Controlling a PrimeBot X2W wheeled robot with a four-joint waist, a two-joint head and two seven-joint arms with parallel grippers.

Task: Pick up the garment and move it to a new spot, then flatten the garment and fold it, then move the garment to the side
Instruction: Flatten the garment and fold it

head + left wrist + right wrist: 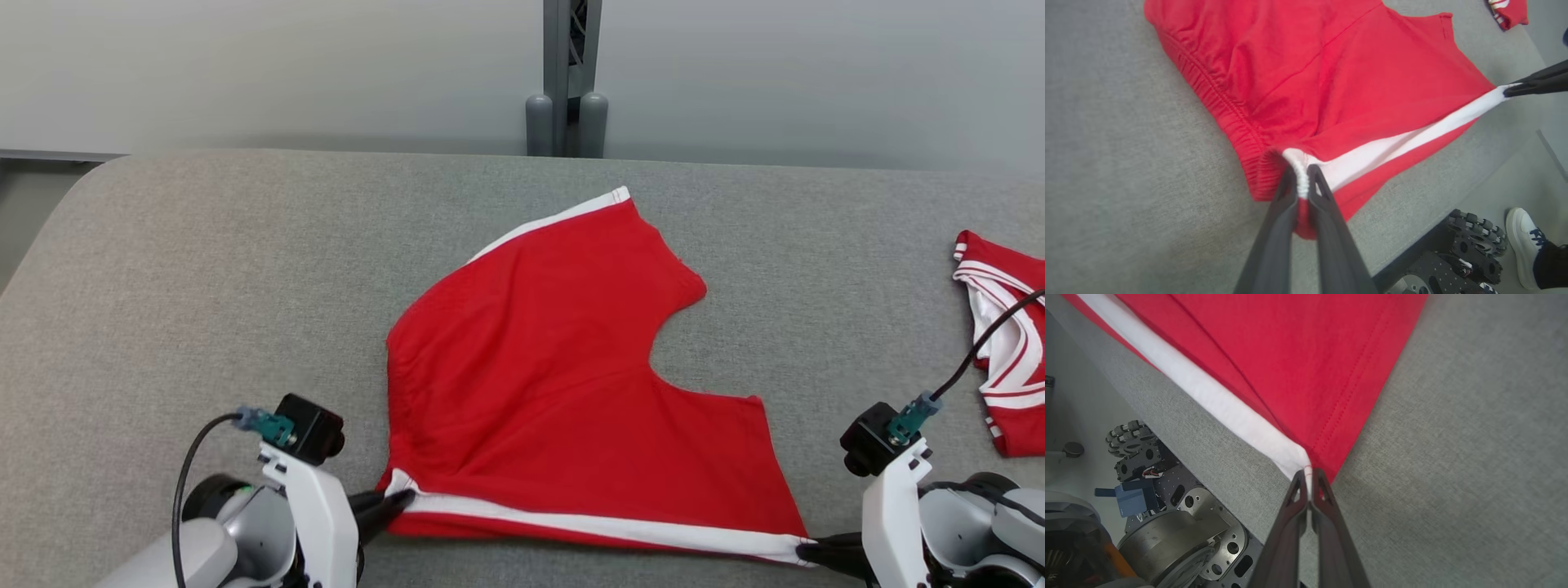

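The garment (563, 367) is a pair of red shorts with white side stripes, spread on the grey table (204, 310). My left gripper (398, 505) is shut on the waistband corner at the white stripe's left end, near the table's front edge. In the left wrist view that gripper (1302, 175) pinches the gathered elastic of the garment (1331, 73). My right gripper (804, 551) is shut on the stripe's other end at the leg hem. The right wrist view has the right gripper (1309, 479) clamped on the garment (1298, 347) corner. The near edge is stretched taut between both grippers.
A second red-and-white piece of clothing (1008, 359) lies at the table's right edge. A grey post (567, 90) stands behind the table. The robot's wheeled base (1457, 253) and a person's white shoe (1525, 241) are on the floor below the front edge.
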